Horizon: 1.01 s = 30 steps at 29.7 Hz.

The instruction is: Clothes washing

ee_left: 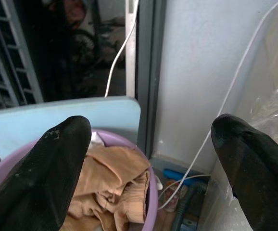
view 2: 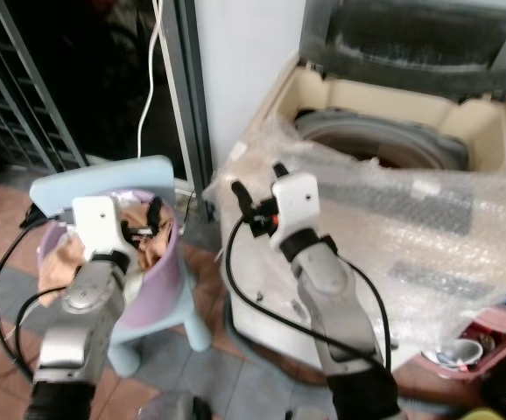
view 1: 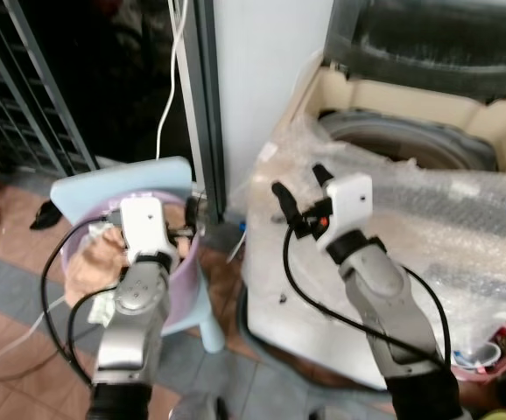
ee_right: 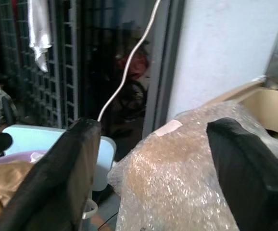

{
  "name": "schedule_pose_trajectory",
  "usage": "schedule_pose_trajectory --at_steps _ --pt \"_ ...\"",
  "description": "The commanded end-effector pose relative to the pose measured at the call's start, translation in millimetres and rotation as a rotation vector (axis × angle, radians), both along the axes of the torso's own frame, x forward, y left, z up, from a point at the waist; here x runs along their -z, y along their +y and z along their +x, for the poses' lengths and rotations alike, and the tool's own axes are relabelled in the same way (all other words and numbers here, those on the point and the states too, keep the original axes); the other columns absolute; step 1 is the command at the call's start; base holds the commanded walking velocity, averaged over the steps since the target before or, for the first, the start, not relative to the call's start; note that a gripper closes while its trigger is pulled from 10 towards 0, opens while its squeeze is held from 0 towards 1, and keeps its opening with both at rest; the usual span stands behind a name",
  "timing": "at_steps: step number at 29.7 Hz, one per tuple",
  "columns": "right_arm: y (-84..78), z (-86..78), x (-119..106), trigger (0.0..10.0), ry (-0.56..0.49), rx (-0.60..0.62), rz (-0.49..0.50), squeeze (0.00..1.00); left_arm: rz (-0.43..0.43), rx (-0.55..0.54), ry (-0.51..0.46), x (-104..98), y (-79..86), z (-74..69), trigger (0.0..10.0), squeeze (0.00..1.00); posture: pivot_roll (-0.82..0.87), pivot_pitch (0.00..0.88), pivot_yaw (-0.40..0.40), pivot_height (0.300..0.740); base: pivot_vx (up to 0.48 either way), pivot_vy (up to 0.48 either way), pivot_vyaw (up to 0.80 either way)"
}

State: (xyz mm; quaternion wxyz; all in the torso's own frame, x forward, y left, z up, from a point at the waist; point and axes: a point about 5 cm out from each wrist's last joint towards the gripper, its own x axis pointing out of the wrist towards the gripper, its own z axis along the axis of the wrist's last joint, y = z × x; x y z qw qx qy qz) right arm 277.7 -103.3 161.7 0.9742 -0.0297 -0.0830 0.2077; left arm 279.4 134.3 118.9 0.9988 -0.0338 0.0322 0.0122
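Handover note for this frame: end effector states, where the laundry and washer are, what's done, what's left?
Left end effector: open, empty, over the purple basket on the blue chair.
Right end effector: open, empty, raised by the bubble wrap on the washer's front.
Tan clothes lie in the basket. Washer lid is up, drum exposed.
Done: no clothes gripped yet.
Left: grasp clothes, carry them into the drum.

One washing machine (view 1: 411,131), one purple basket (view 2: 161,280), one blue chair (view 1: 130,179) — two claws, left (view 2: 144,223) and right (view 1: 298,197).
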Motion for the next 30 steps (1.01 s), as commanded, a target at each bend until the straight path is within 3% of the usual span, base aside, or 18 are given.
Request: schedule_pose_trajectory --at_steps 1,6,20,30 --pt "-7.2 -1.1 1.1 10.0 0.012 0.044 0.008 1.0 0.007 0.025 -0.026 -8.0 -7.6 1.0 10.0 0.0 -0.03 0.0 0.063 0.74 0.0 0.48 0.0" --pt "-8.6 -1.8 0.7 10.0 0.012 0.087 0.032 1.0 0.061 0.028 -0.057 -9.9 -6.7 1.5 10.0 0.0 -0.04 0.0 0.093 0.74 0.0 0.192 0.09" --pt "-13.5 -2.3 4.1 10.0 0.043 0.118 0.047 1.0 0.032 0.05 -0.033 -10.8 -10.8 -3.7 10.0 0.0 -0.02 0.019 0.078 0.74 0.0 0.0 0.74" --pt "-11.5 2.6 0.7 10.0 0.032 0.091 -0.001 1.0 0.019 0.064 -0.026 -7.7 -11.9 -6.7 10.0 0.0 -0.03 0.022 0.066 0.74 0.118 0.0 0.08"
